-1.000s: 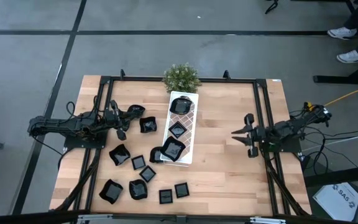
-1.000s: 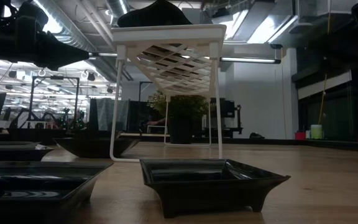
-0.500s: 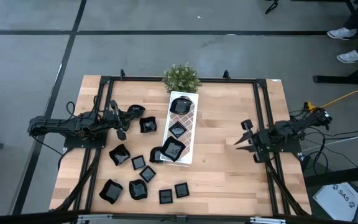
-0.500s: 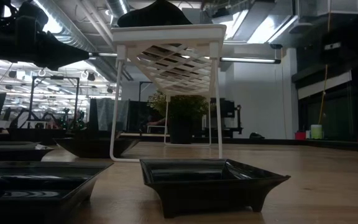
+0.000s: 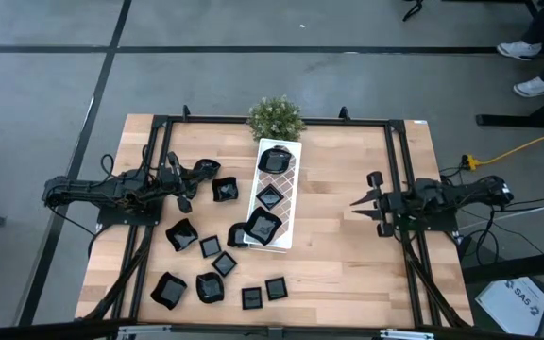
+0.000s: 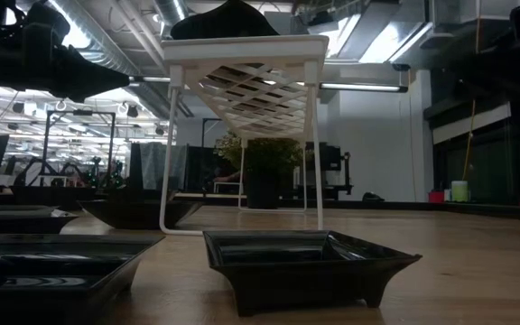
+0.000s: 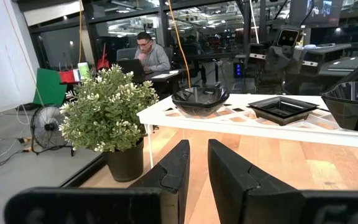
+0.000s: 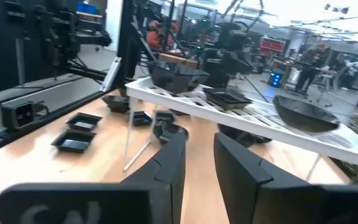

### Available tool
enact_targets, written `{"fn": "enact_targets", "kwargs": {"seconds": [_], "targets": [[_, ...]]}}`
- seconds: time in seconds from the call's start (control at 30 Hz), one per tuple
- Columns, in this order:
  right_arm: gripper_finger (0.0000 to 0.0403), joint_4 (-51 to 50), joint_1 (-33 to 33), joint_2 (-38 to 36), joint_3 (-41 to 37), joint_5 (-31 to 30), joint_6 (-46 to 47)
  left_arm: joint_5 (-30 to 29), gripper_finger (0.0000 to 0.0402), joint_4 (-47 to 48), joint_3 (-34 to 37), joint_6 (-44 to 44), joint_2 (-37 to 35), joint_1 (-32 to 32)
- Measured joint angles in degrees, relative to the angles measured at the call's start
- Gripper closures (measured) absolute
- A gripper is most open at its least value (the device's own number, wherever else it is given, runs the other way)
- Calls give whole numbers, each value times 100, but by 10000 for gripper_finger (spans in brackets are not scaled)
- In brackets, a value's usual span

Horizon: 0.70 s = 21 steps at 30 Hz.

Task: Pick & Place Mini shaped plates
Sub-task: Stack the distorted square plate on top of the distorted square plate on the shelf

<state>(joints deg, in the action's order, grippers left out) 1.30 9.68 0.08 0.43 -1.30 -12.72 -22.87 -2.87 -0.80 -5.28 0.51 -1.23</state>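
since half a second ago the right gripper (image 5: pixel 370 199) has swung back toward twelve o'clock at the table's three o'clock side, fingers slightly parted, holding nothing; the left gripper (image 5: pixel 202 176) stays put at nine o'clock, fingers close together, and whether it grips anything cannot be told. overhead, three mini shaped plates (image 5: pixel 270 196) sit on the white tray (image 5: pixel 291 181), others toward seven o'clock. only the left wrist view shows a seated person (image 7: pixel 149 55) behind the potted plant (image 7: pixel 112 115); some writing is legible.

Black dish (image 6: pixel 310 262) — white tray (image 6: pixel 246 50) behind
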Motion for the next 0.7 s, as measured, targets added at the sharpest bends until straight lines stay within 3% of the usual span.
{"fn": "enact_targets", "kwargs": {"seconds": [0.27,0.53,0.7], "targets": [[318,-9,-468,4,0,-49,107,0,349,0,0,0,0,0],[318,9,-504,9,0,-159,1082,0,347,0,0,0,0,0],[318,9,-504,9,0,-161,1232,0,350,0,0,0,0,0]]}}
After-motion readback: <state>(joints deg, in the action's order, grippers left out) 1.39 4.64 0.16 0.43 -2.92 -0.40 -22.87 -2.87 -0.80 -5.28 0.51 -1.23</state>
